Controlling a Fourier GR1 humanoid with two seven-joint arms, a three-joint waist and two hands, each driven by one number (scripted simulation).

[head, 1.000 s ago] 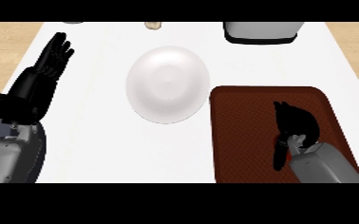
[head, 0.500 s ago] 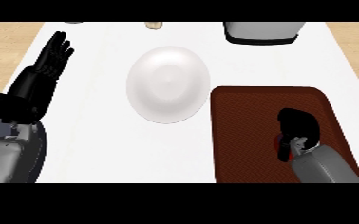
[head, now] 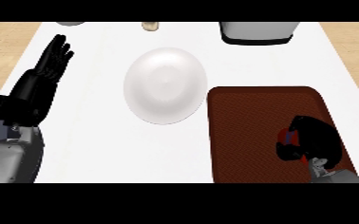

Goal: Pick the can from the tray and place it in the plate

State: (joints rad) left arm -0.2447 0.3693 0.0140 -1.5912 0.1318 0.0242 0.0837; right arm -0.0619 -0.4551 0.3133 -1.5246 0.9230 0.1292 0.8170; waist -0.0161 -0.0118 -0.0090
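Note:
A white plate (head: 165, 85) lies in the middle of the white counter. To its right sits a dark brown tray (head: 252, 123). My right hand (head: 316, 140) is over the tray's lower right part, fingers curled round a red can (head: 285, 136) of which only a small red patch shows. My left hand (head: 45, 76) stands open at the left edge, fingers straight and pointing up, well apart from the plate.
A grey and black container (head: 258, 32) stands at the back right of the counter. A small beige object (head: 150, 26) and a grey item (head: 69, 23) sit along the back edge. Wooden floor shows past the counter's sides.
My right hand has drawn back toward the lower right of the tray and curled more closely round the can. The left hand has not moved.

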